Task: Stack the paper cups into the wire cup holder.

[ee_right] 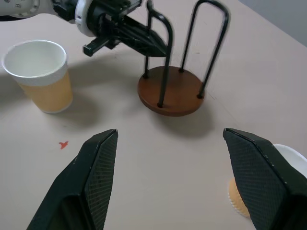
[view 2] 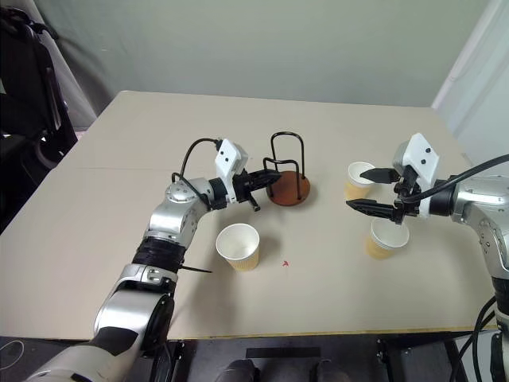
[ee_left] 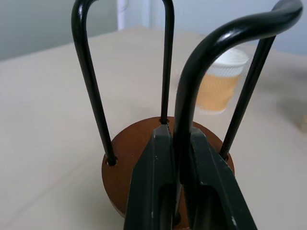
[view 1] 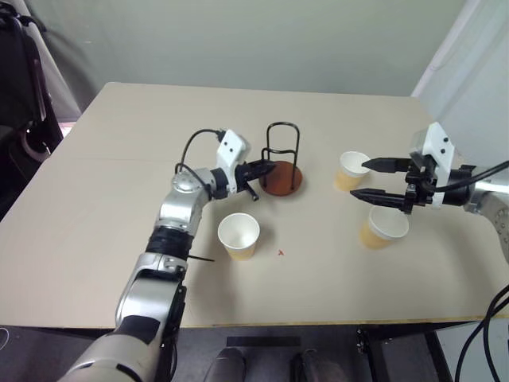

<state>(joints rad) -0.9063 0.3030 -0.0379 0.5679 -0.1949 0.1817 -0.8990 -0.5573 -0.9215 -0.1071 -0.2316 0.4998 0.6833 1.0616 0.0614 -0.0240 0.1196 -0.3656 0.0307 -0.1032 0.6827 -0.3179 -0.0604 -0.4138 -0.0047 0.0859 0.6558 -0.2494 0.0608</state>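
Nearest paper cup (view 1: 239,235), two others (view 1: 351,169) (view 1: 385,228): unstacked. Wire cup holder (view 1: 281,163): empty, pinched by left gripper (view 1: 265,169). Right gripper (view 1: 367,180): spread, empty.

Tan ribbed paper cups (view 1: 238,235) with white insides; reddish-brown, black-wired wire cup holder (view 1: 281,177).

Left claw (view 2: 266,180) clamped on wire cup holder (view 2: 288,189); three upright paper cups (view 2: 238,246) around.

A small red mark (view 1: 280,253) sits on the beige table (view 1: 95,207).
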